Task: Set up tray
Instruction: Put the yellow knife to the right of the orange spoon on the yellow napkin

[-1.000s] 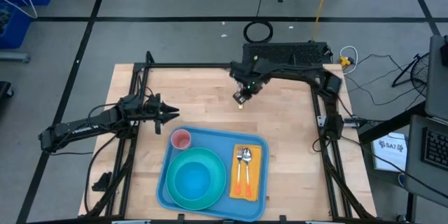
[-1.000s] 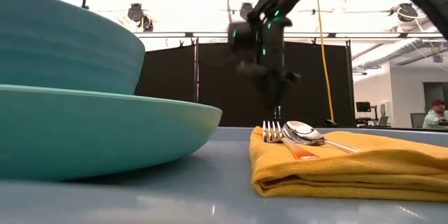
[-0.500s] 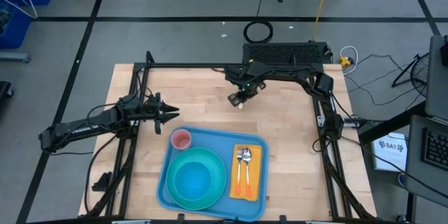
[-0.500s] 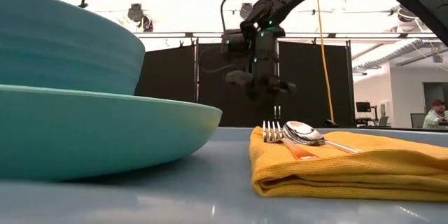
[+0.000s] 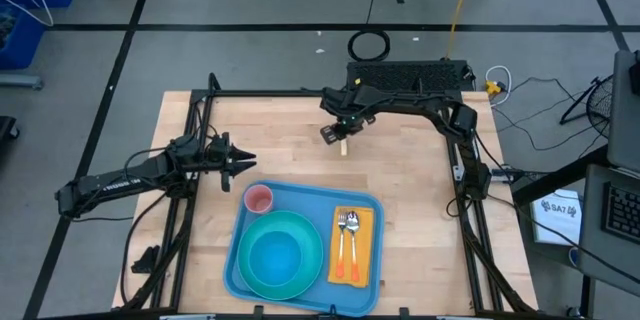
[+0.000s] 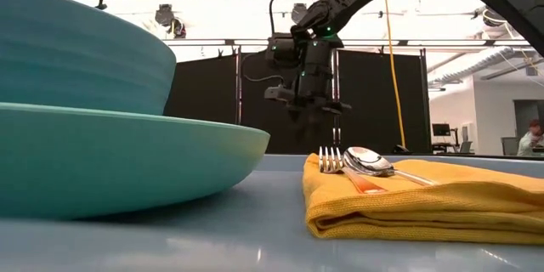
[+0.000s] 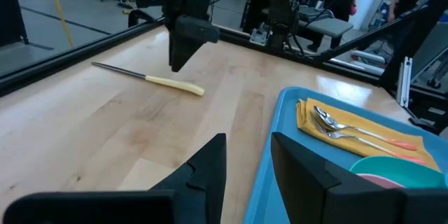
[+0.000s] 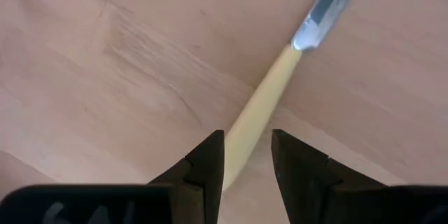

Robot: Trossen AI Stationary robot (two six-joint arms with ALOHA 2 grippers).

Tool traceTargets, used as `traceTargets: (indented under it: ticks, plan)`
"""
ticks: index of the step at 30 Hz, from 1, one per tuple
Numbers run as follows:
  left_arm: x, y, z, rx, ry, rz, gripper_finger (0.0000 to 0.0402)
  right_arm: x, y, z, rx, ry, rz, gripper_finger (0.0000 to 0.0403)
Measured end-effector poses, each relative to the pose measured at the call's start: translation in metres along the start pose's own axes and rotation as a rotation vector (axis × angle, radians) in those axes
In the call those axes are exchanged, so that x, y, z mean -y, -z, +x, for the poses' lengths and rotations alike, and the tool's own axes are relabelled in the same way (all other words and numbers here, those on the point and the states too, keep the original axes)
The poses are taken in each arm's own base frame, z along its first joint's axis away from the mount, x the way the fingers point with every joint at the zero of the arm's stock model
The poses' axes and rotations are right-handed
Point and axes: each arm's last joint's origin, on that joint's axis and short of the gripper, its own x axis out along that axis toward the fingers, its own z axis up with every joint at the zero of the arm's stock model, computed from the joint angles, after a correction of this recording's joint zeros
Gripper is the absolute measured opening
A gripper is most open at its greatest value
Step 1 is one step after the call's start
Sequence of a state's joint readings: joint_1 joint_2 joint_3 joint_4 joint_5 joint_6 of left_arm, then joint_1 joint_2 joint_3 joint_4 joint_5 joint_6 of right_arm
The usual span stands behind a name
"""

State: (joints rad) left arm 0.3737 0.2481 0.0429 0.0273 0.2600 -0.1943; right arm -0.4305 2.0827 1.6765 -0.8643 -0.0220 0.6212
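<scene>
I saw the tray (image 5: 305, 200) at the frame's lower centre. My right gripper (image 8: 248, 155) hung, fingers apart, over the knife (image 8: 260, 110) at upper centre; my left gripper (image 7: 248, 157) waited mid-left, parted.

A knife with a pale yellow handle and a steel blade (image 7: 150, 79) lay flat on the light wooden tabletop (image 5: 280, 140), well apart from the other items. A round teal plate (image 5: 280, 255) carried a teal bowl (image 6: 76, 51). A small pink cup (image 5: 259, 198) stood just beside the plate. An orange-yellow folded napkin (image 5: 351, 247) carried a fork (image 6: 333, 163) and a spoon (image 6: 367, 161), side by side, with orange handles.
</scene>
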Motion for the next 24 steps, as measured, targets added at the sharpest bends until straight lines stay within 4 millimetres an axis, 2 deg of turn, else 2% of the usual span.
traceTargets:
  ticks: [7,18,24]
  plan:
    - [0.0,0.0,0.0,0.0,0.0,0.0,0.0118,0.0,0.0,0.002,0.011,0.019,-0.001,0.0109]
    - [0.0,0.0,0.0,0.0,0.0,0.0,0.0118,0.001,-0.001,0.024,-0.025,0.043,-0.002,0.0109]
    - [0.0,0.0,0.0,0.0,0.0,0.0,0.0118,0.001,-0.001,0.024,-0.02,0.04,-0.003,0.0109]
